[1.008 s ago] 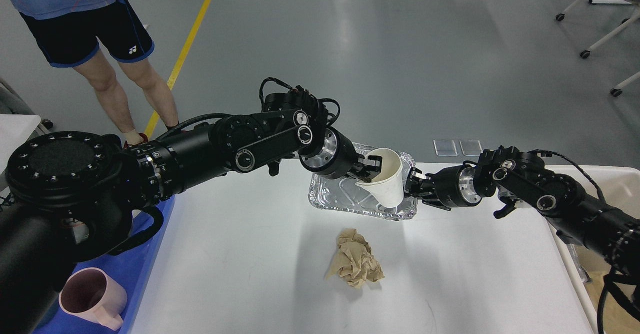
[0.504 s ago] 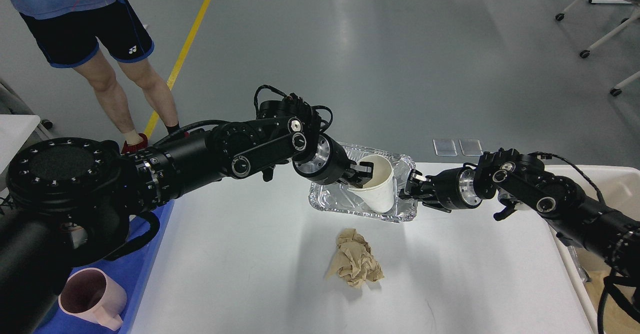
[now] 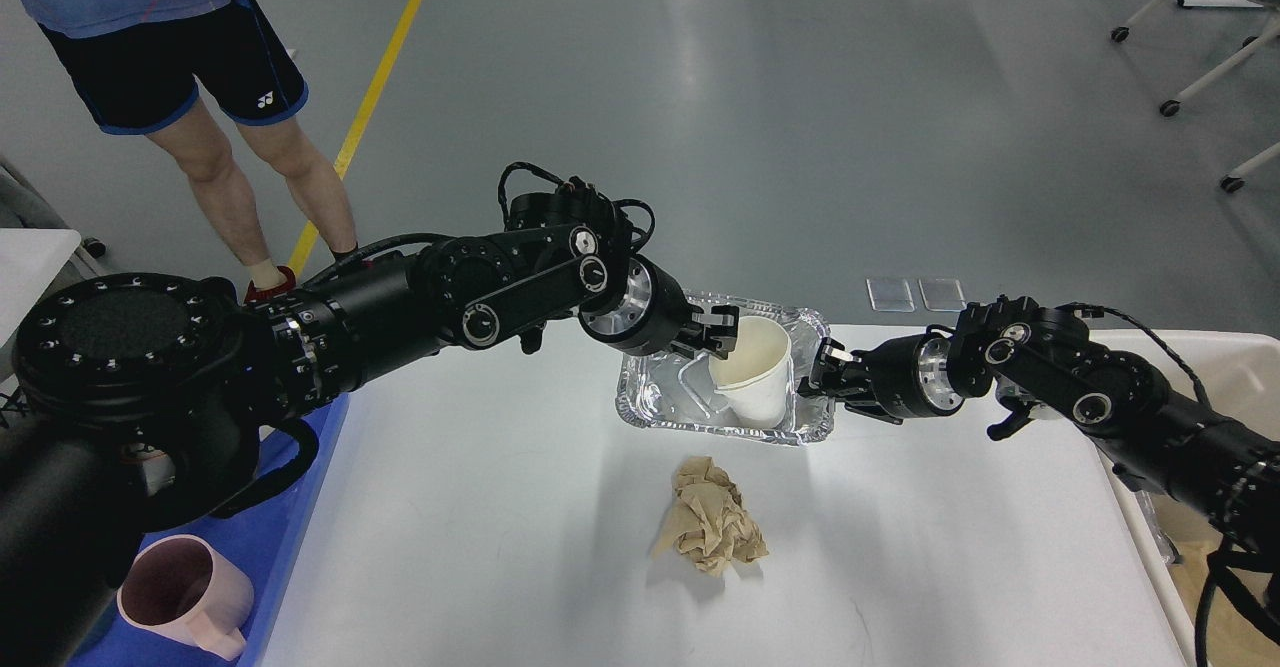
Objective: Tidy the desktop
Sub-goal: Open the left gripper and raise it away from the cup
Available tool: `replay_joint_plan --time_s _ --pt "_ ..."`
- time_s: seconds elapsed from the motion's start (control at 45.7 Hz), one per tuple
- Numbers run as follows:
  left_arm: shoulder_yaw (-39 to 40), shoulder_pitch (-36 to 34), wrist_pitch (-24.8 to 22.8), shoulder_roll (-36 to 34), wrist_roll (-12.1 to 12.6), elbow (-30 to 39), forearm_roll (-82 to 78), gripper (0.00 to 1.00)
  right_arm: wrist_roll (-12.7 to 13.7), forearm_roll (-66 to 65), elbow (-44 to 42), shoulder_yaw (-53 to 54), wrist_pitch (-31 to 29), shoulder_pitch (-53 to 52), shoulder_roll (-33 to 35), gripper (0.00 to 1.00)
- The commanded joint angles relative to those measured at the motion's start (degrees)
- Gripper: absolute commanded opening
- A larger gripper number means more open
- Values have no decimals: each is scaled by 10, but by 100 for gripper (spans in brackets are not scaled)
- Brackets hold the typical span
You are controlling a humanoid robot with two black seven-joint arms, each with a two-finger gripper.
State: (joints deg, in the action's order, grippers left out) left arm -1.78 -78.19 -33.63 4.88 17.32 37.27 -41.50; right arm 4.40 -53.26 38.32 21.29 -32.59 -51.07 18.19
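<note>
Our left gripper (image 3: pixel 716 332), fingers spread and released, sits at the paper cup (image 3: pixel 755 372)'s 10 o'clock rim, cup tilted in the foil tray (image 3: pixel 660 402) on the desktop (image 3: pixel 480 507); right gripper (image 3: pixel 822 372) at 3 o'clock, grip unclear.

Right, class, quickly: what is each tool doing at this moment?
Left tool: open, fingers at the paper cup's rim.
Right tool: cannot be told; it sits at the foil tray's right edge.

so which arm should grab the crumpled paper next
Left, probably. Its claw looks open and free beside the paper cup in the foil tray, while the right claw is at the tray's edge. The crumpled paper lies between both arms.
</note>
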Motion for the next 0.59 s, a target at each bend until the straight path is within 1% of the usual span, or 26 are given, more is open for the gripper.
replay_joint_plan --time_s 0.0,0.175,0.35,0.46,0.57 --pt "8 -7 6 -4 1 0 9 84 0 0 0 1 0 0 0 0" --pt "32 -36 1 -10 0 0 23 95 0 0 0 0 0 0 0 0" --pt "42 -59 -16 -35 0 9 47 96 0 0 0 0 1 0 0 0" --pt "40 -66 -32 -75 3 31 46 96 0 0 1 1 0 0 1 0" --pt "33 -76 -35 -151 5 94 46 96 -1 1 1 1 0 1 4 0"
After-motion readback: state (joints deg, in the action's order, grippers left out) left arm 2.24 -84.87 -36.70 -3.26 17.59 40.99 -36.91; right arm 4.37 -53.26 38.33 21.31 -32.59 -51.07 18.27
